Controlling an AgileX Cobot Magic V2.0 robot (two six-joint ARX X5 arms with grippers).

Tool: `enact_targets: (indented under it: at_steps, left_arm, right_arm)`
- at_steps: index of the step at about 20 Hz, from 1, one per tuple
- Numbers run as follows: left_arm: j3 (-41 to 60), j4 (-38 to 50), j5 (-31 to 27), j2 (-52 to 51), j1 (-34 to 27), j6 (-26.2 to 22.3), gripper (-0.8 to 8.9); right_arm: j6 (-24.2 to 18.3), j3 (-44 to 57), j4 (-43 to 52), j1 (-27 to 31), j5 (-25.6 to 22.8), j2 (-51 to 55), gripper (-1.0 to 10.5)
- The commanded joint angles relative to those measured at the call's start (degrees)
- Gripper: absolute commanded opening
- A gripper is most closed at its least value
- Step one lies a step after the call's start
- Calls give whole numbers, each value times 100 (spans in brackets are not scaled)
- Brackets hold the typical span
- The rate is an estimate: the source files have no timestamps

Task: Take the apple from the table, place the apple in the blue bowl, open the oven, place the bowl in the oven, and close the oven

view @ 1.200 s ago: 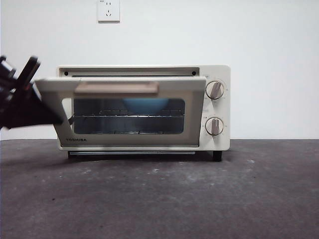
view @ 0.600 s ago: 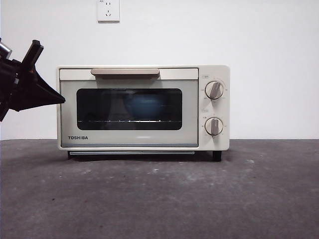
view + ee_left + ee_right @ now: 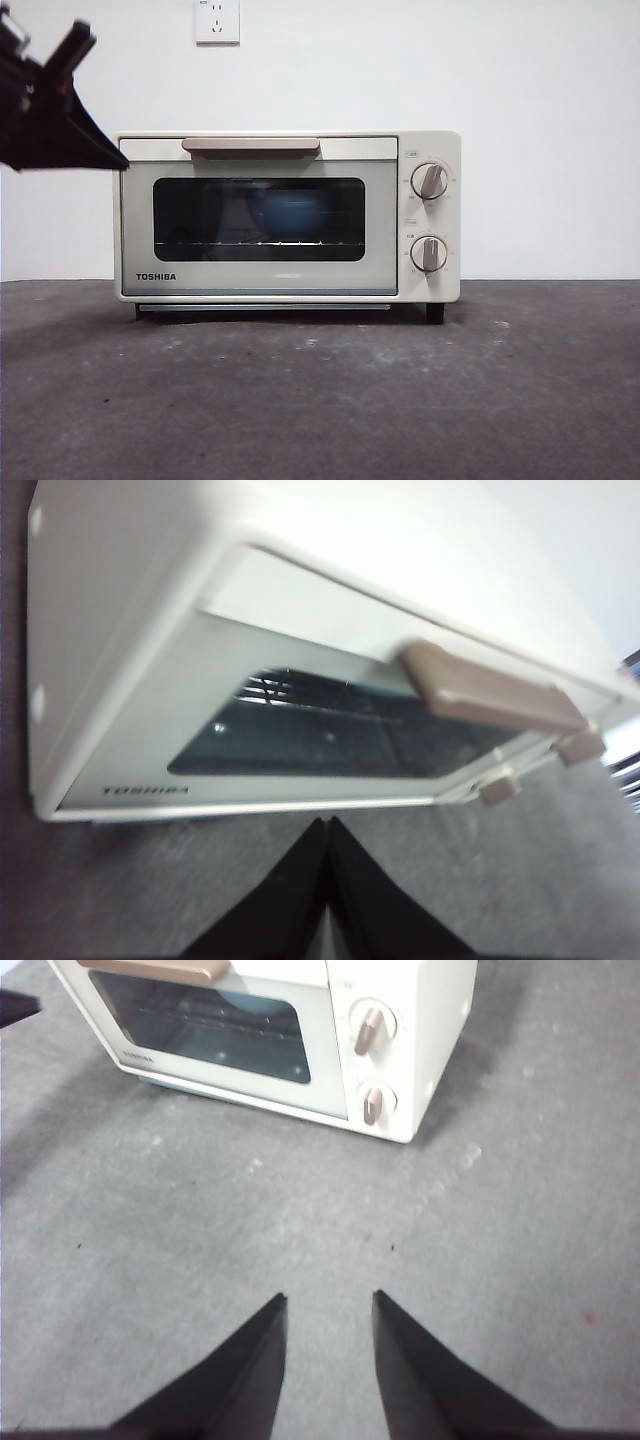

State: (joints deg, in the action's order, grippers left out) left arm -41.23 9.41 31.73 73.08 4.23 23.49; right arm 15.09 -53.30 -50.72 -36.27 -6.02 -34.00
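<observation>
The cream-white TOSHIBA oven [image 3: 288, 215] stands on the dark grey table [image 3: 320, 400] with its door closed and the bar handle [image 3: 250, 146] at the top. Behind the dark glass the blue bowl [image 3: 287, 212] shows dimly on the rack. No apple can be seen through the glass. My left gripper [image 3: 118, 162] hangs shut and holds nothing, just off the oven's upper left corner; its wrist view shows the jaws pressed together [image 3: 326, 826] in front of the door [image 3: 330, 735]. My right gripper [image 3: 330, 1300] is open over bare table, well in front of the oven [image 3: 300, 1030].
Two round knobs [image 3: 430, 181] sit on the oven's right panel. A white wall with a socket [image 3: 217, 21] rises behind. The left gripper's black tip [image 3: 15, 1007] shows at the edge of the right wrist view.
The oven door swung up from partly open to fully closed. The left gripper then drew away from it and rose toward the upper left.
</observation>
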Motion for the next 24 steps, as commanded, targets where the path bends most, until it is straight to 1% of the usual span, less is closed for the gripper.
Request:
enact_targets:
  at_steps: [1, 6, 11, 13, 16, 19, 22, 24]
  left_arm:
    - [-85, -660, -457, -575, 251, -774, 7]
    - [-87, -1714, -1180, -1670, 809, -1064, 7]
    - [-87, -2638, -1878, -2636, 1412, -1108, 7]
    - [-87, -2940, -2188, -2938, 1609, -1110, 7]
    - [-87, -3335, -2527, -3327, 1843, -1106, 7]
    - [-87, -3646, -2688, -3630, 1967, -1104, 7]
    - [-87, -3821, -2691, -3810, 1987, -1106, 7]
    - [-87, -3873, -2691, -3884, 1987, -1106, 7]
  right_arm:
    - [-170, 46, 363, -37, 105, -33, 138]
    - [-275, 313, 1036, -37, 540, -33, 138]
    - [-273, 933, 1934, -37, 1119, -33, 137]
    - [-275, 1196, 2269, -37, 1250, -33, 137]
    - [-275, 1580, 2782, -35, 1263, -33, 130]
    - [-269, 1873, 3239, -37, 1276, -33, 93]
    - [-271, 2000, 3567, -37, 1333, -35, 15]
    - [-275, 2024, 3773, -37, 1351, -35, 4]
